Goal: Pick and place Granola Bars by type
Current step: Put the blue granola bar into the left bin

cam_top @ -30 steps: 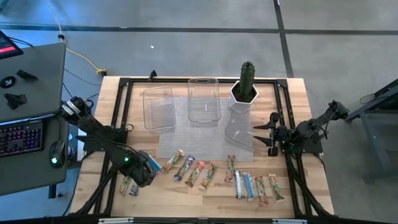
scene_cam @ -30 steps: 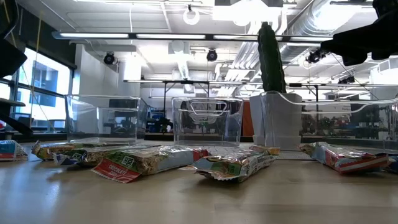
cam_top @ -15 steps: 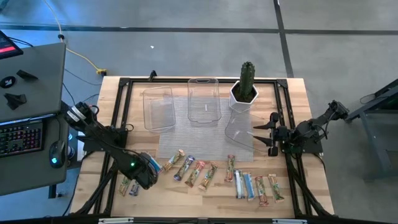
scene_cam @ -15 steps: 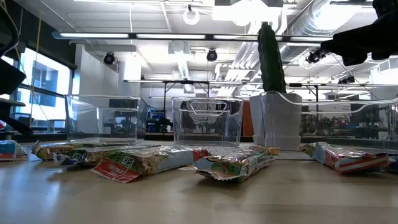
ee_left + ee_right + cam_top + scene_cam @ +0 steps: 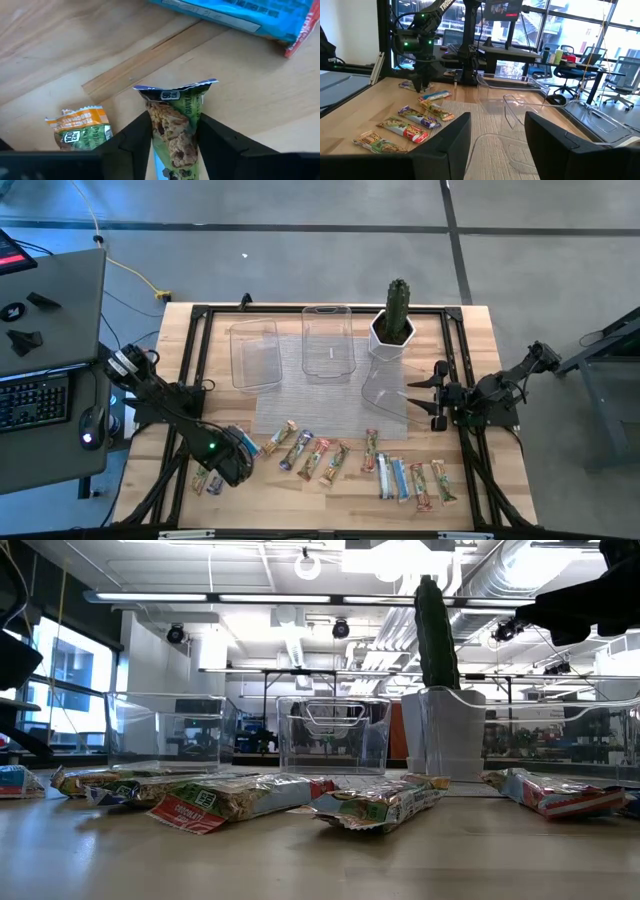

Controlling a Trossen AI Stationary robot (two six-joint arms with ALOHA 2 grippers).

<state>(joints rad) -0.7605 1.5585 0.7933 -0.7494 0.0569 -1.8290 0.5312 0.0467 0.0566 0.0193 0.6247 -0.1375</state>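
Bar: a green-wrapped granola bar lies flat at the surface's near-left corner; an orange-green bar just beside it
Axis: its length runs straight out between the fingers
Left end effector: down over it; fingers flank both long edges, seemingly touching; clamped or not, I cannot tell
Right end effector: jaws apart, empty, waiting at the right edge; left arm nearer

Both arms are dark, built of 6 jointed black segments. The left arm, at the frame's lower left, shows a small green light near its wrist. The right arm, at the right, trails black cables.
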